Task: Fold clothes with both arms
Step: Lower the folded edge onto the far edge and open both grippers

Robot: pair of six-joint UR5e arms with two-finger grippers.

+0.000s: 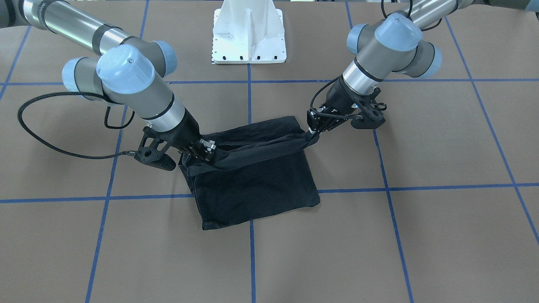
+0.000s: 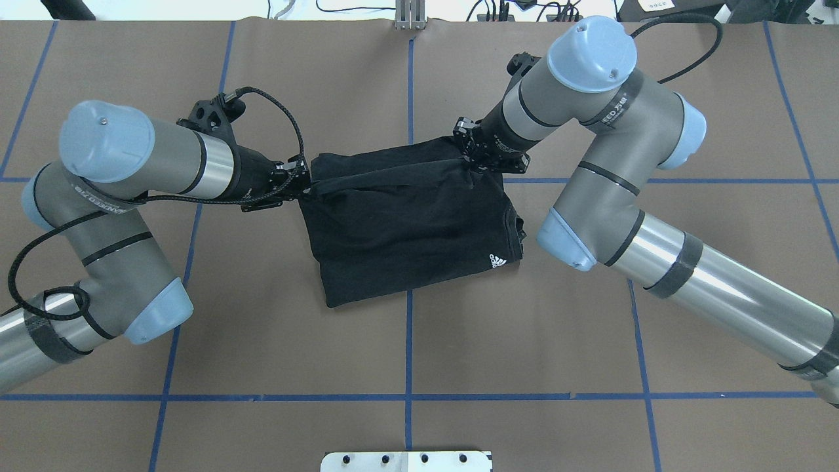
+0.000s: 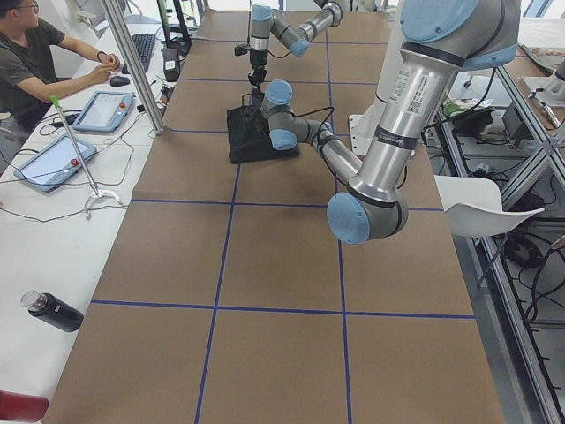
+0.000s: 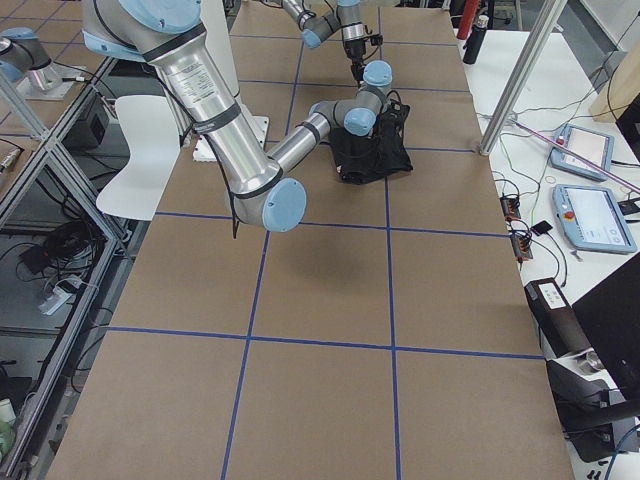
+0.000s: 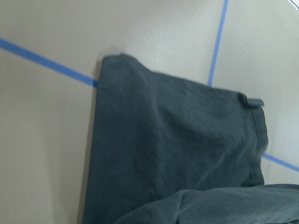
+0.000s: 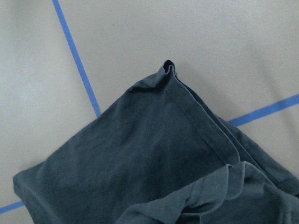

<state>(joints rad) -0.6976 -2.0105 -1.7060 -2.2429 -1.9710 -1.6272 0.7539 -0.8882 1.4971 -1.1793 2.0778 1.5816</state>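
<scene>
Black T-shirt point(image 2: 406, 229) lies folded on the brown surface point(image 2: 262, 341). The left gripper point(image 2: 303, 185) is clenched on one end of a fold of its cloth and the right gripper point(image 2: 473, 164) on the other end. Stretched between them, the fold is raised as a taut band above the rest of the shirt.

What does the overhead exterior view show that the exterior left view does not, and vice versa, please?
Only the overhead view shows the small white logo on the black T-shirt, and the left claw and right claw each gripping an end of its lifted fold. Only the exterior left view shows a seated person, tablets and a dark bottle. Both show the left arm, the right arm, the T-shirt between them and the brown table with blue tape lines.
</scene>
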